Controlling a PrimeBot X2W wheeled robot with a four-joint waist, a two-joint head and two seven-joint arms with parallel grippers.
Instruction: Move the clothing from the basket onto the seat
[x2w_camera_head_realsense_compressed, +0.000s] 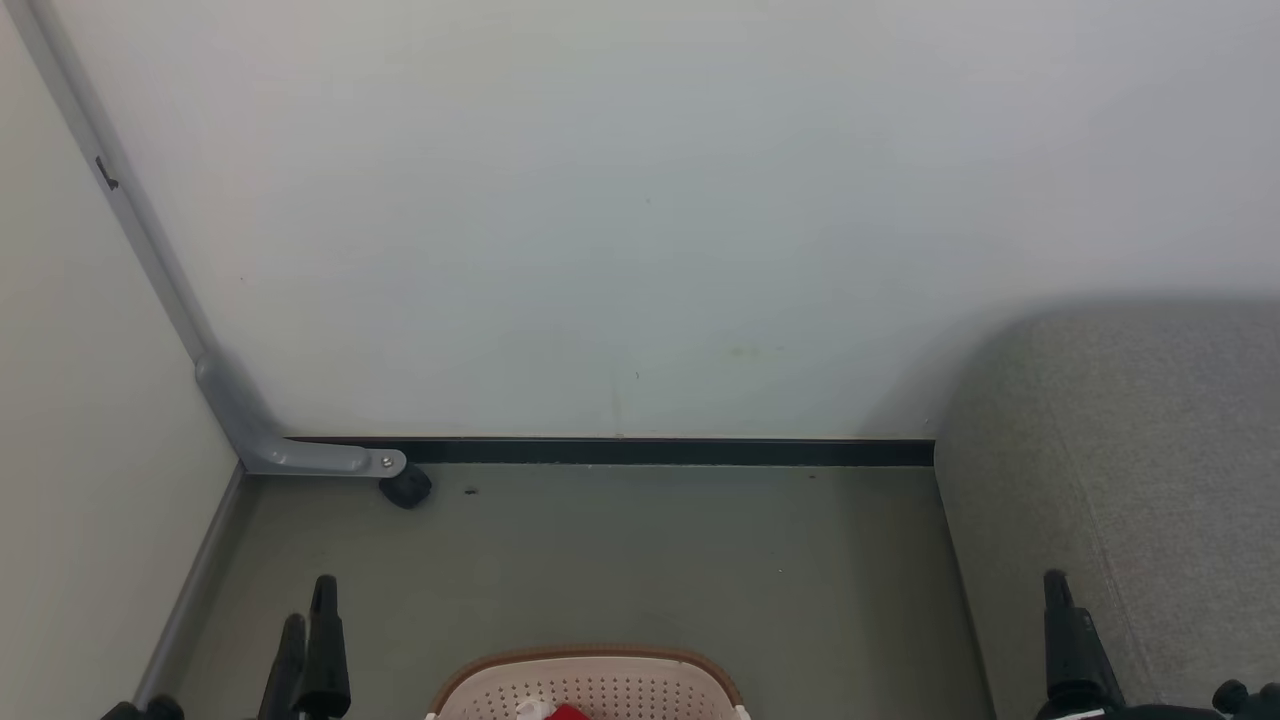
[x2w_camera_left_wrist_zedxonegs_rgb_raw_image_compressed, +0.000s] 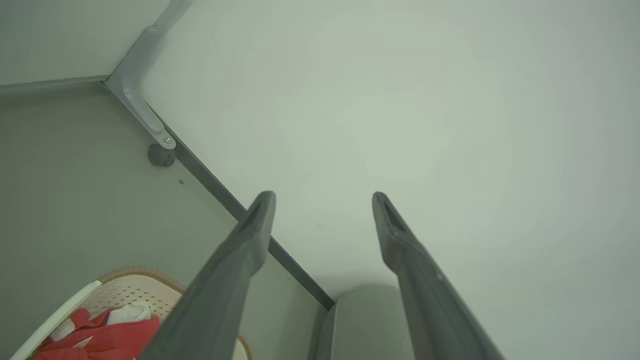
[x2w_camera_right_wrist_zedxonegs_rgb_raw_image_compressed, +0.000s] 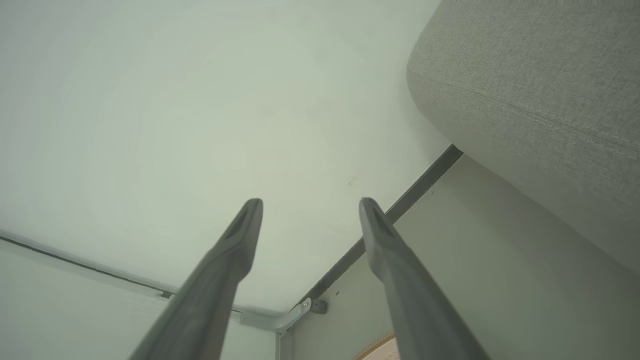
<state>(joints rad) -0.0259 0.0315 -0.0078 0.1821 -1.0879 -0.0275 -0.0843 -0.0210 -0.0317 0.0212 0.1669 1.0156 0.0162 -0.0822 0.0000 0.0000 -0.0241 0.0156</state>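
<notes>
Basket: stands on the floor. Clothing: red fabric with white trim, lying inside the basket. Seat: right of the basket, apart from it. Left gripper: left of the basket, fingers spread, grasping nothing. Right gripper: right of the basket, fingers spread, grasping nothing.

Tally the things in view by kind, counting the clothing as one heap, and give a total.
basket: 1
clothing heap: 1
seat: 1
grippers: 2, the left gripper and the right gripper, both open
black wheel: 1
grey bracket: 1
Total: 7
</notes>
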